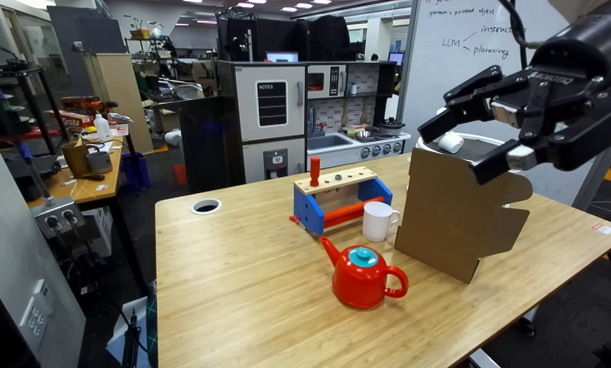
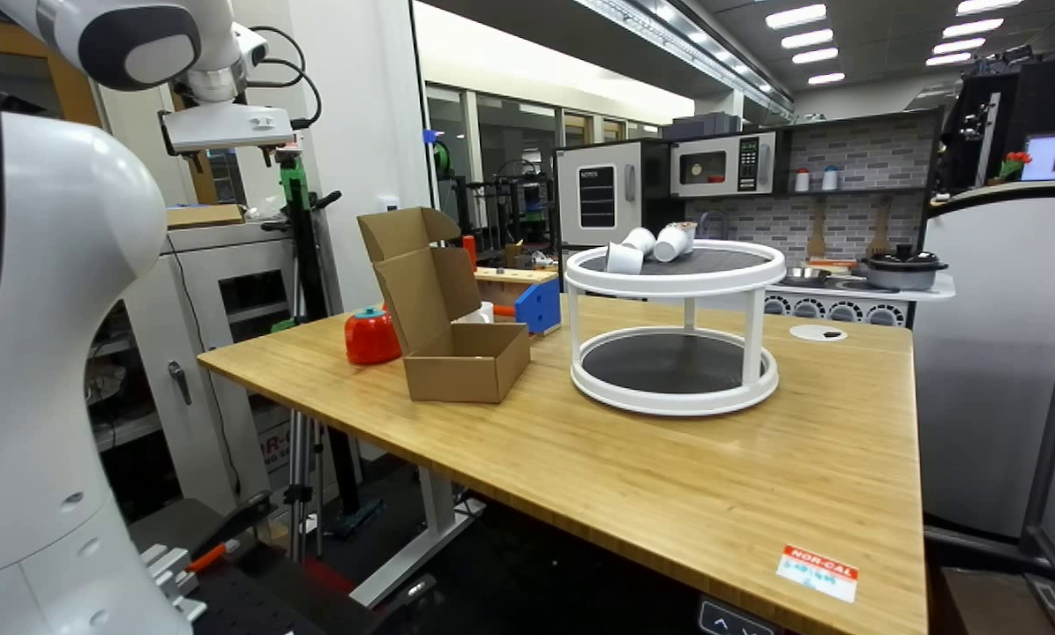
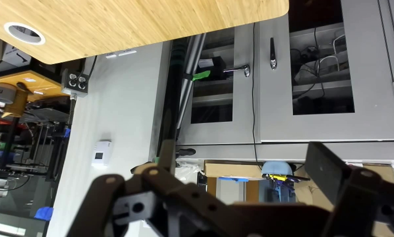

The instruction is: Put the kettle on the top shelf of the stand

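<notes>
The glossy red kettle [image 1: 360, 286] with a turquoise lid stands upright on the table; in an exterior view the cardboard box partly hides the kettle [image 2: 372, 337]. Two round dark shelves in white rims make up the stand [image 2: 677, 284]; several white cups lie on its top shelf. Elsewhere the box and gripper cover much of the stand [image 1: 482, 137]. My gripper [image 1: 456, 152] is open in the air, well above the table and apart from the kettle. Nothing is between its fingers in the wrist view, where the gripper [image 3: 241, 153] faces grey cabinets; kettle and stand are outside that view.
An open cardboard box [image 2: 466, 363] stands between kettle and stand. Behind the kettle are a white mug [image 1: 376, 222] and a blue-and-red toy workbench [image 1: 336, 186]. The table [image 1: 224, 286] has a round cable hole [image 1: 206, 206] near a corner.
</notes>
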Tool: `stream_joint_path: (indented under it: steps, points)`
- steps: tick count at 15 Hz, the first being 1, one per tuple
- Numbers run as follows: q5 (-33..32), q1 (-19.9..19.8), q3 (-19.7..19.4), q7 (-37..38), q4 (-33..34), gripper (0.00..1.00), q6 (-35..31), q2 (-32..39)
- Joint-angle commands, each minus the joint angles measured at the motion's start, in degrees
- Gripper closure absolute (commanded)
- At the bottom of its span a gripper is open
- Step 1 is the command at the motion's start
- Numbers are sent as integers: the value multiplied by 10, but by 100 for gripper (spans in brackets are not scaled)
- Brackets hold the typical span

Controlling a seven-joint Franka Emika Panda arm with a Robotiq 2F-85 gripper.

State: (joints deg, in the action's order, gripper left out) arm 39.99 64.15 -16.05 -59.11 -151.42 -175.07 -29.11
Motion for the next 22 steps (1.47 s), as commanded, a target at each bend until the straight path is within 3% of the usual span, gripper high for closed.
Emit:
stream_joint_path:
  steps: [1, 9, 12, 19, 22]
  points:
    - [0, 0, 0, 0, 0, 0, 0, 0]
    - [0, 0, 0, 0, 0, 0, 0, 0]
    - [7, -10, 8, 19, -1, 0, -47, 21]
    - [15, 12, -3, 61, 5, 0, -127, 76]
    - [18, 56, -51, 71, 2, 0, -159, 79]
